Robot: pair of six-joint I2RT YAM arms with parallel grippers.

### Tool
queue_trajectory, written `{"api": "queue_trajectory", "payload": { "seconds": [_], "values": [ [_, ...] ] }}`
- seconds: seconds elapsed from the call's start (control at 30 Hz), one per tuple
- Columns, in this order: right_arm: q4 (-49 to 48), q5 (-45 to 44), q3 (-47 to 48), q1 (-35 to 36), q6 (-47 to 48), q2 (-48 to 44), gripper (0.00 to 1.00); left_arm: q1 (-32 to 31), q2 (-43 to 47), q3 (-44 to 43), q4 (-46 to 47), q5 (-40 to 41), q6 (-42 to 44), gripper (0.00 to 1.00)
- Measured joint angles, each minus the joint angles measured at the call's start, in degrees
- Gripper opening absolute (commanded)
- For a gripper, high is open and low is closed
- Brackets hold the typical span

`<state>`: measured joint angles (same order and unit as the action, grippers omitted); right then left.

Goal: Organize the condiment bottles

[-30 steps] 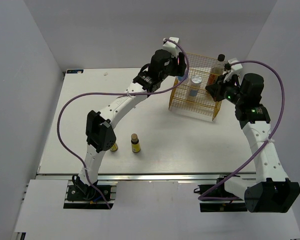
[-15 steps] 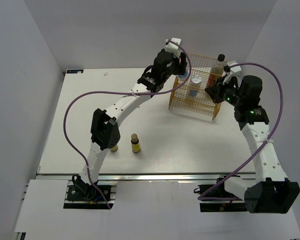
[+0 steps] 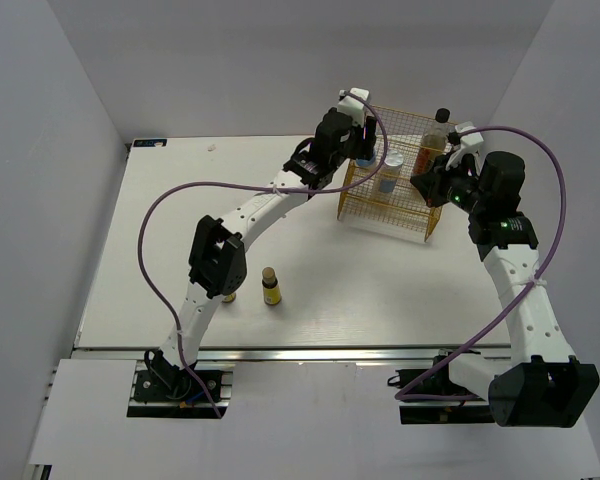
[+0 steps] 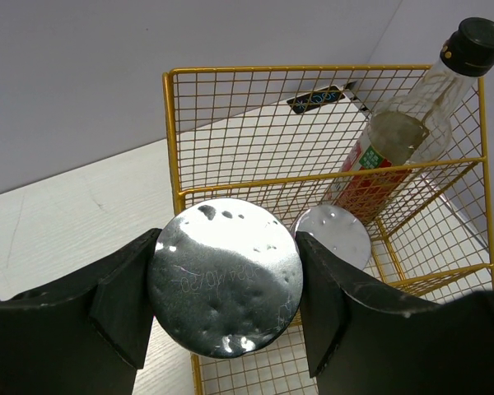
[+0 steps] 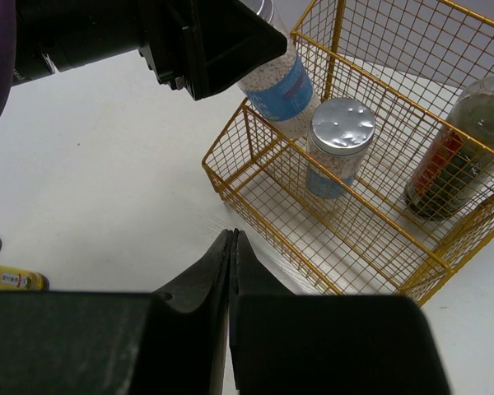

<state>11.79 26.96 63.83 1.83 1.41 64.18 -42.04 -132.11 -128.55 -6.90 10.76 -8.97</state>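
Note:
My left gripper [image 3: 364, 138] [image 4: 224, 284] is shut on a blue-banded white cylinder [image 4: 224, 276] [image 5: 281, 82], gripping its silver top and holding it tilted over the left end of the yellow wire rack [image 3: 385, 208]. A second silver-topped white cylinder [image 3: 391, 170] [image 5: 339, 140] [image 4: 333, 234] stands inside the rack. The amber black-capped red-labelled bottle [image 3: 435, 135] [image 4: 395, 140] [image 5: 449, 156] stands in the rack's far right corner. Two tiny brown yellow-labelled bottles [image 3: 270, 287] [image 3: 228, 294] stand on the table near the front. My right gripper [image 3: 427, 180] [image 5: 233, 239] is shut and empty beside the rack's right end.
The rack's yellow wire walls [image 4: 181, 140] [image 5: 255, 156] rise around the bottles. The white table [image 3: 180, 230] stretches left of the rack. The two tiny bottles also show at the left edge of the right wrist view [image 5: 8, 278]. Grey walls surround the table.
My left arm has lowered the blue-banded cylinder a little over the rack's left end. The right arm has barely moved.

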Motion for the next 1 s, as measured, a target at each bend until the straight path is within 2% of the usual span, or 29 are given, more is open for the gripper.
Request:
{"api": "queue_trajectory", "payload": {
  "seconds": [0.03,0.13,0.23,0.7,1.0],
  "values": [
    [0.00,0.00,0.00,0.00,-0.02,0.00,0.00,-0.04,-0.02,0.00,0.00,0.00,0.02,0.28],
    [-0.02,0.02,-0.02,-0.02,-0.04,0.02,0.00,-0.17,-0.37,0.00,0.02,0.00,0.07,0.50],
    [-0.02,0.04,-0.02,-0.11,-0.04,0.02,0.00,-0.37,-0.90,0.00,0.07,0.00,0.17,0.58],
    [-0.63,0.17,-0.92,-0.37,-0.04,0.79,0.00,-0.63,-1.46,-0.20,1.14,0.44,0.35,0.80],
    [-1.31,0.17,-0.98,-0.68,-0.04,0.92,0.00,-1.11,-1.46,-0.52,2.19,0.44,0.35,0.81]
  ]
}}
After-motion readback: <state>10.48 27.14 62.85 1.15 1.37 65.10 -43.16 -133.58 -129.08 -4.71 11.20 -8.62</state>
